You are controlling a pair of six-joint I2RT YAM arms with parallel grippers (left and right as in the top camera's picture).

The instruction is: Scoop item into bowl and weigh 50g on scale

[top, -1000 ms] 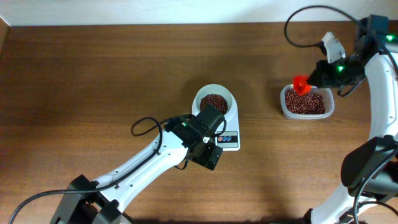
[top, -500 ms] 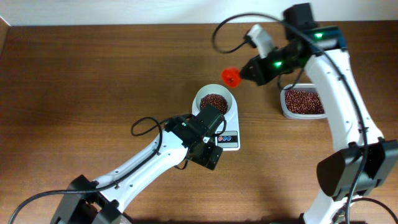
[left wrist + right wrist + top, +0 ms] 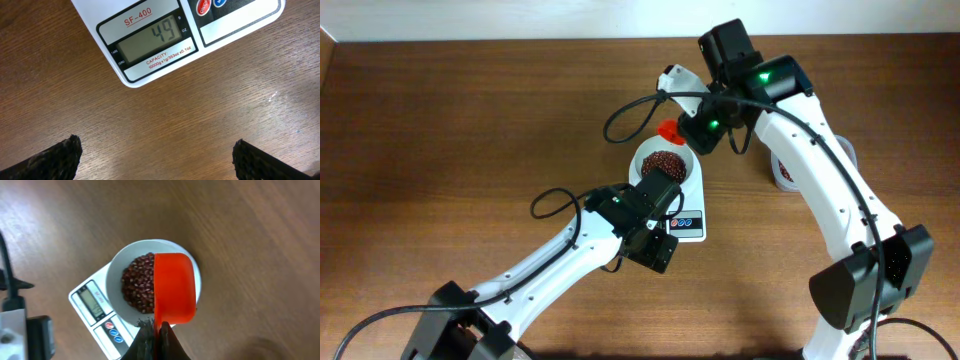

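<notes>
Right claw [image 3: 156, 337] pinches red scoop [image 3: 668, 130] by its handle, twelve o'clock of bowl [image 3: 641, 158]; beans [image 3: 665, 163] likely light, roll-prone.

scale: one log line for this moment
right end effector: holds red scoop over bowl | bowl: on scale, beans inside | scale: reads 49 | left end effector: open

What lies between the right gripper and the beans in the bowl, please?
The red scoop: the right gripper holds its handle, and its cup hangs over the bowl of beans, as the right wrist view shows.
</notes>
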